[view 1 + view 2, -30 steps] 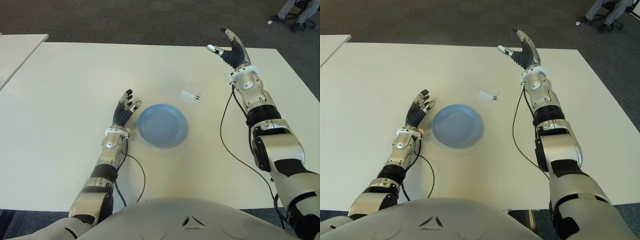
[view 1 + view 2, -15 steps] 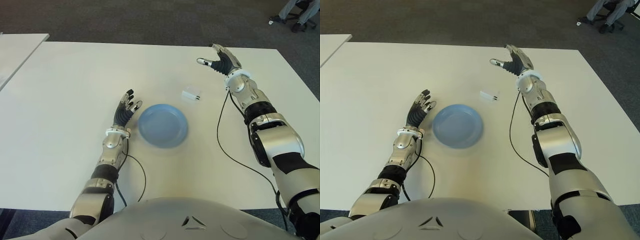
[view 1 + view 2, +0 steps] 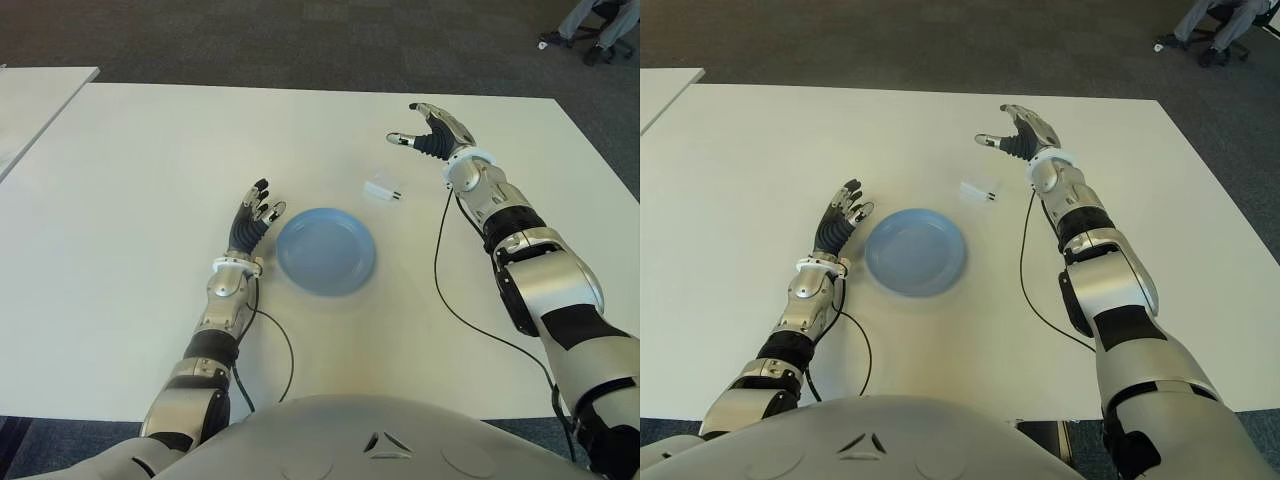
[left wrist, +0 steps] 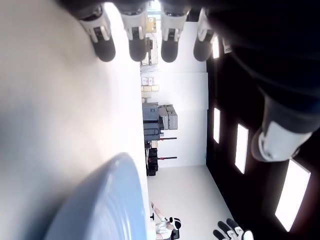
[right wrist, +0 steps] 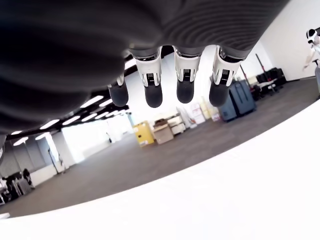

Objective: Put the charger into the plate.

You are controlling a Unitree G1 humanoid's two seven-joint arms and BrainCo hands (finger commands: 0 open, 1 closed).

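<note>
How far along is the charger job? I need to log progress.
Nothing is done yet: the charger lies on the table, apart from the empty blue plate. In hand: the right hand, open, is beyond the charger. The left hand shows left of the plate. Grasping and placing remain.

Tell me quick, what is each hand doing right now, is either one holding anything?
Left hand: open, empty, beside the plate on its left.
Right hand: open, empty, above the table beyond the charger.

Eye views: you look down from the head at one shared table (image 3: 120,200).
Wrist views: close under each hand's fingers.
</note>
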